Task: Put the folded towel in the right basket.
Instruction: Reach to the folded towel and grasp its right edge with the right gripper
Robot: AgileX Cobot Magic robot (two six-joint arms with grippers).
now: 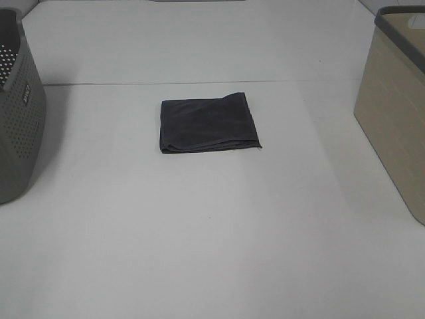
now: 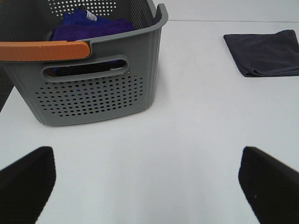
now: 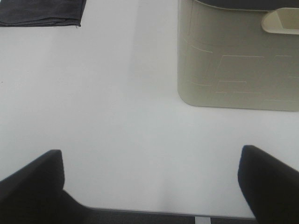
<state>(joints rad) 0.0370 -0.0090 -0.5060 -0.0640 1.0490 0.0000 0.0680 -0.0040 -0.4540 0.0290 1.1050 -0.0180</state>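
Folded towel is lying flat on the tabletop and looks untouched, so I'd call this the very start: the reach-and-grab hasn't begun.

Closest to my cameras, the left pincer is spread wide with nothing in it. The right pincer is the same, wide and empty, and both hang over bare surface. Further out, the dark grey towel sits about mid-table, between the 2 baskets and well apart from each. The right basket is the beige one. The grey left basket has some blue-purple cloth in it.

Next move, I reckon: bring the right arm over and come down on the towel's nearest edge. Pinch all the layers so the fold holds, then lift high enough to clear that basket's rim.

Annoying bits: neither arm shows in the high view, and both baskets are cut off by the frame. I can't see inside the beige one at all, and each wrist view only catches a piece of the towel.
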